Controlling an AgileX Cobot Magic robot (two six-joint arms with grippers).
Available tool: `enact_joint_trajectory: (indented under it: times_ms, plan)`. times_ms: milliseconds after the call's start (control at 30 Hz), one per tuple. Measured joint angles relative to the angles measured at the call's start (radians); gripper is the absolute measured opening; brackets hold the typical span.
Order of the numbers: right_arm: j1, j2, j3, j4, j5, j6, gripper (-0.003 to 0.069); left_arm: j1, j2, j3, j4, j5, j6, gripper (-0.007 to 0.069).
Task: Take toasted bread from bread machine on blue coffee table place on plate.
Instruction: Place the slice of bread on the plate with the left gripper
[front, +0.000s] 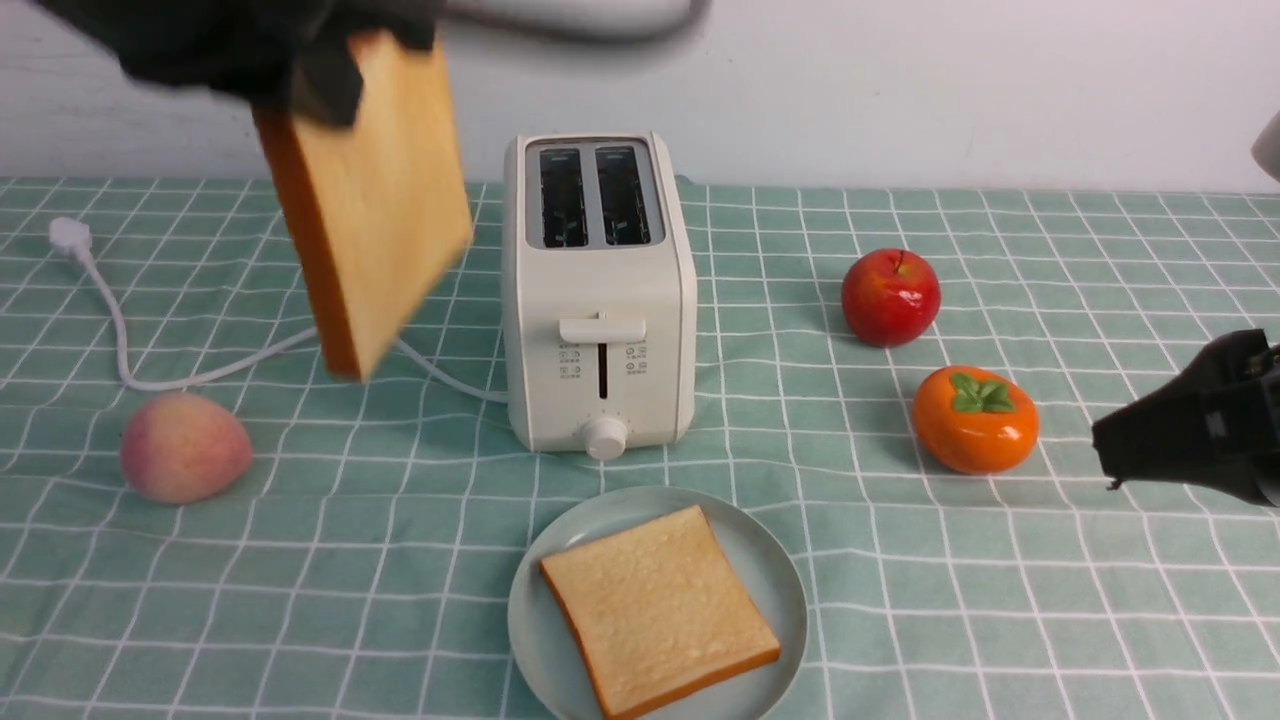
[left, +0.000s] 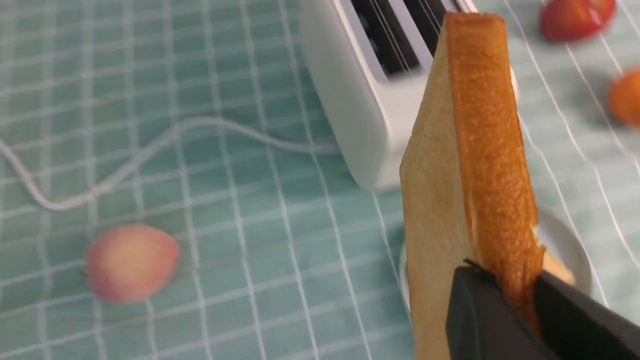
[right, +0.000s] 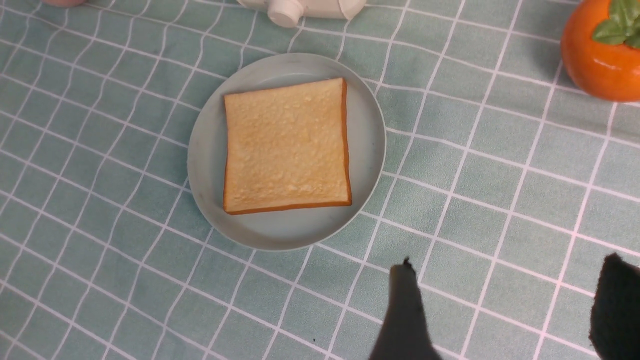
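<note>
My left gripper (front: 335, 70) is shut on one slice of toasted bread (front: 365, 205), which hangs tilted in the air to the left of the bread machine (front: 598, 300). In the left wrist view the black fingers (left: 480, 320) pinch the slice's orange crust (left: 492, 165). Both toaster slots are empty. A second slice (front: 658, 610) lies flat on the pale plate (front: 770, 570) in front of the toaster, on the checked blue coffee table (front: 900, 620). My right gripper (front: 1105, 455) stands open at the right edge, well above bare cloth (right: 510, 300), apart from the plate (right: 205, 165).
A red apple (front: 890, 297) and an orange persimmon (front: 975, 418) sit right of the toaster. A peach (front: 185, 447) lies at the left front. The toaster's white cord (front: 120, 340) loops across the cloth behind the peach to a plug (front: 70, 237).
</note>
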Motion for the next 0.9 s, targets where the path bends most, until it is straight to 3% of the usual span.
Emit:
enact_joint_trajectory:
  times_ms: [100, 200, 267, 300, 467, 700, 867, 900]
  plan:
    - [0.0, 0.0, 0.0, 0.0, -0.003, 0.0, 0.0442, 0.0, -0.011, 0.212, -0.225, -0.11, 0.143, 0.0062]
    - [0.0, 0.0, 0.0, 0.0, -0.003, 0.0, 0.0419, 0.0, 0.038, 0.414, -0.485, -0.336, 0.289, 0.0062]
    - [0.0, 0.0, 0.0, 0.0, -0.003, 0.0, 0.0412, 0.0, 0.06, 0.469, -0.575, -0.412, 0.344, 0.0062]
    - [0.0, 0.0, 0.0, 0.0, -0.004, 0.0, 0.04, 0.0, 0.107, 0.511, -0.674, -0.525, 0.446, 0.0062]
    - [0.0, 0.0, 0.0, 0.004, -0.002, 0.0, 0.0372, 0.0, 0.227, 0.541, -0.867, -0.674, 0.621, 0.0062]
    - [0.0, 0.0, 0.0, 0.005, 0.006, 0.0, 0.0354, 0.0, 0.329, 0.541, -0.9, -0.713, 0.643, 0.0081]
    - [0.0, 0.0, 0.0, 0.006, 0.007, 0.0, 0.0351, 0.0, 0.327, 0.541, -0.891, -0.73, 0.643, 0.0235]
    - [0.0, 0.0, 0.0, 0.007, 0.008, 0.0, 0.0351, 0.0, 0.32, 0.541, -0.885, -0.734, 0.643, 0.0305]
